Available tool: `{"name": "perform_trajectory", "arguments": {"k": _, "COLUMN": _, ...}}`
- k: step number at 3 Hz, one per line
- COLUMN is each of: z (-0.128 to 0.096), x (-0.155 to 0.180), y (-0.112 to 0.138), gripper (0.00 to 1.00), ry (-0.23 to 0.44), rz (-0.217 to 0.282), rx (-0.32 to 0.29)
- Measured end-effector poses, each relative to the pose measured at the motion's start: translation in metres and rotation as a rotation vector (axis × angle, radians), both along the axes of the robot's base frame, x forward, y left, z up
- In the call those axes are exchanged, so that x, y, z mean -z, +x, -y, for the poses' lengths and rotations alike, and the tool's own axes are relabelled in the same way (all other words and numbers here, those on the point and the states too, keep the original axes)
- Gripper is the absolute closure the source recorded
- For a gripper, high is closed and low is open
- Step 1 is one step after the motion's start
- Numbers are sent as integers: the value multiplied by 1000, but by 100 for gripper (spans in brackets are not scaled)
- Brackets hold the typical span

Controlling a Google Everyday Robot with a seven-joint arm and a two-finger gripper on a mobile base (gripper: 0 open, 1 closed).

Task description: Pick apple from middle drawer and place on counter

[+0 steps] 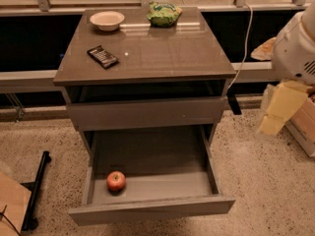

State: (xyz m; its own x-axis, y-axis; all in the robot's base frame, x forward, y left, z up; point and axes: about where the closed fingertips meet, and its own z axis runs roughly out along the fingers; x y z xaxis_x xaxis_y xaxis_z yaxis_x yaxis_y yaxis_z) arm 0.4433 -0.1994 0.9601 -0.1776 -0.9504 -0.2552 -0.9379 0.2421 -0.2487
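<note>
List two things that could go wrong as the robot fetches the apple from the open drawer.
1. The apple lies in the front left corner of the middle drawer, close to its walls. The end effector, now at the far right of the view, may hit a wall or set it rolling.
2. The counter holds a bowl, a green bag and a dark flat object. A careless placement could knock one.

Warm light, counter (162,58) glare, gripper (271,119) bright at right

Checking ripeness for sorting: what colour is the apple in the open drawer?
The apple is red; camera view shows it. Gripper hangs far right.
</note>
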Motion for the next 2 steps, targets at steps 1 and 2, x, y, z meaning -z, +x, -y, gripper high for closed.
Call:
{"name": "perform_trajectory", "arguments": {"k": 1, "z": -32, "x": 41, "y": 14, "gripper": 0, "ry": 121, "rz": 31, "rx": -77}}
{"name": "perform_trajectory", "arguments": {"k": 2, "z": -50, "x": 69, "y": 35, "gripper": 0, "ry": 225, "rz": 67, "rx": -110}}
